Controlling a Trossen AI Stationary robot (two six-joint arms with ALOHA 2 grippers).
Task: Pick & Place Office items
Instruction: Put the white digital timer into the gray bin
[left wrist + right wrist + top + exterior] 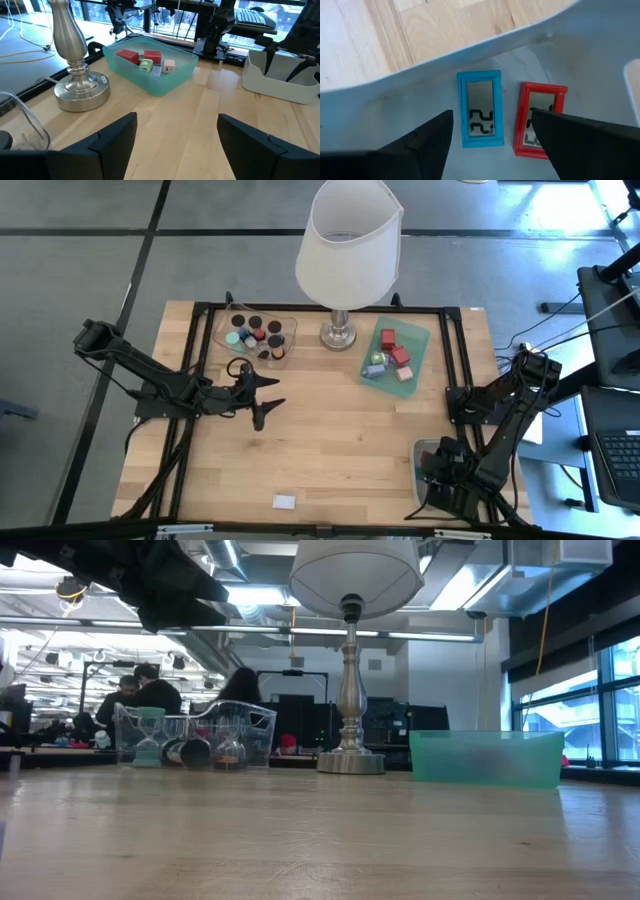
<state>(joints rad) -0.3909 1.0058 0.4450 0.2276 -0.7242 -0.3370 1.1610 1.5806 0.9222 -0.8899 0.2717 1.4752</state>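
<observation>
The clear tray [222, 328] [255, 725] by the far edge holds black round caps [255, 323] with teal and red bits. Right of the lamp, red blocks [388, 338] [128, 55] and pale blocks [168, 65] lie in the green tray [422, 338] [167, 84]. A small blue digital clock and a small red one [542, 95] lie in a white tray [422, 448] [395, 110] at the near right. My right gripper [440, 465] [492, 112] hovers open over these clocks. My left gripper [272, 395] [177, 130] is open above bare wood, near the clear tray.
The big white-shaded lamp [348, 245] [350, 690] [75, 65] stands between the two trays at the far edge. A small white piece [284, 501] lies near the near edge. Bare wood spans the table's middle. People sit in the room beyond.
</observation>
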